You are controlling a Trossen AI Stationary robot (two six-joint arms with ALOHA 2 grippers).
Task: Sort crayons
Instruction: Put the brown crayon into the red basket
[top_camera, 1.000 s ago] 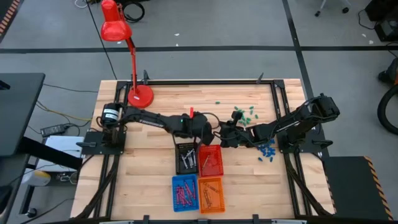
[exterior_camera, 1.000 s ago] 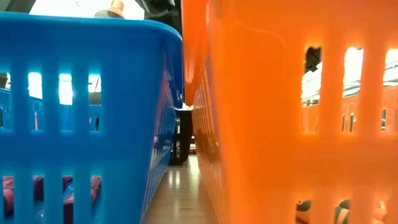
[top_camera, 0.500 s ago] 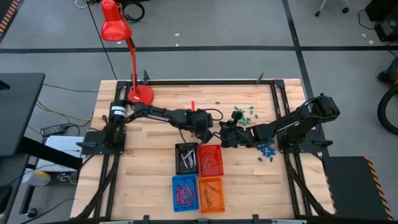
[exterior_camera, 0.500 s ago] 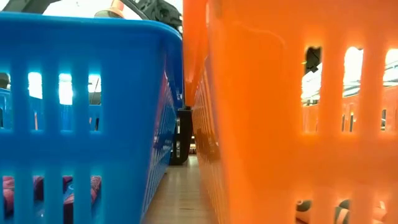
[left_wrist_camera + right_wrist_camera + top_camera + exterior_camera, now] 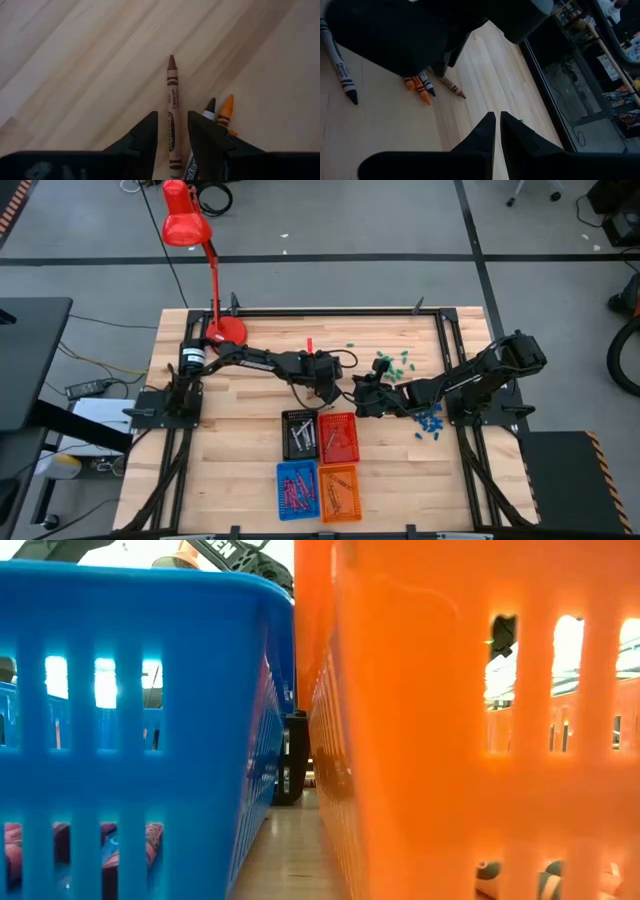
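Observation:
A brown crayon (image 5: 172, 95) lies flat on the wooden table, near its middle. My left gripper (image 5: 172, 127) points down over it, open, with one finger on each side and a gap to both. A black-tipped crayon (image 5: 209, 107) and an orange crayon (image 5: 226, 106) lie beside it. In the high view my left gripper (image 5: 335, 380) is just beyond the black basket (image 5: 300, 435). My right gripper (image 5: 358, 402) hovers to its right, shut and holding nothing. The right wrist view shows the same crayons (image 5: 420, 85) under my left gripper, and a pale crayon (image 5: 340, 67) farther off.
Black and red baskets (image 5: 338, 437) stand near the middle, with blue (image 5: 297, 488) and orange baskets (image 5: 339, 492) nearer, all holding crayons. Green pieces (image 5: 395, 363) and blue pieces (image 5: 430, 420) lie to the right. A red lamp (image 5: 225, 332) stands far left, and a red crayon (image 5: 309, 344) lies alone.
My left gripper has moved a little toward the table's far edge and has come down, rolling its wrist, to stand over the crayons. My right arm has kept still.

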